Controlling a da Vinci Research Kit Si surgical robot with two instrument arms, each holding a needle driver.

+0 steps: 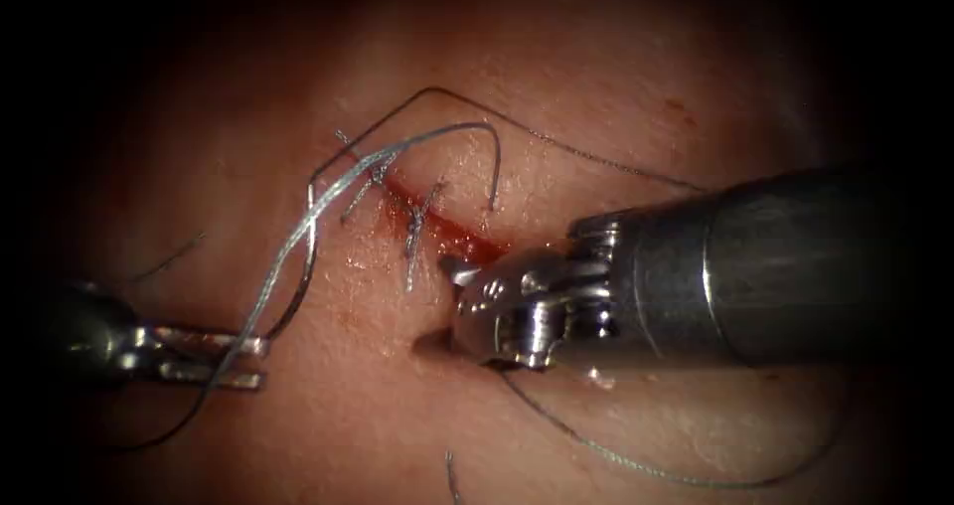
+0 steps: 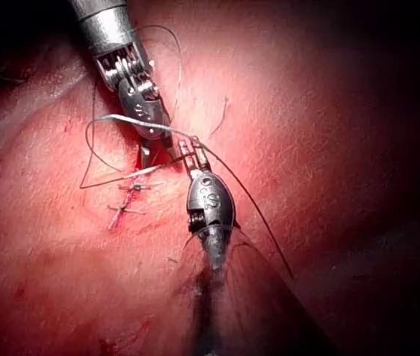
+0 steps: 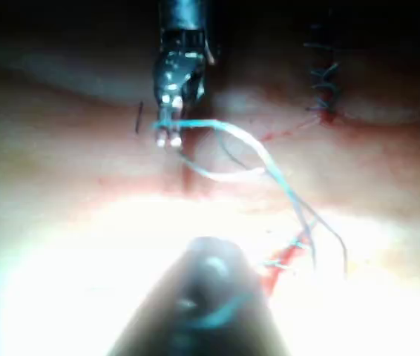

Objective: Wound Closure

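The cut (image 1: 437,222) runs slantwise across the tissue (image 1: 596,87), wet with red fluid (image 1: 477,247), and two finished stitches (image 1: 417,222) cross its upper left stretch, their cut ends sticking up. I can make out the curved needle in the endoscope view. The thread (image 1: 298,237) arches up over the cut, enters the tissue on the right side of it, and sweeps down to the left tool (image 1: 243,361), which sits well left of the cut with its jaws holding the needle beneath the pale strand. A darker loop of thread runs beside it and trails across the upper tissue. The right tool (image 1: 459,271) rests at the lower end of the cut, its tip touching the tissue near the red fluid; whether it holds anything I cannot tell. From the left wrist view the left tool (image 2: 189,152) shows its thin jaws holding the needle just beside the right tool (image 2: 147,152), and the stitches (image 2: 128,200) lie nearby.
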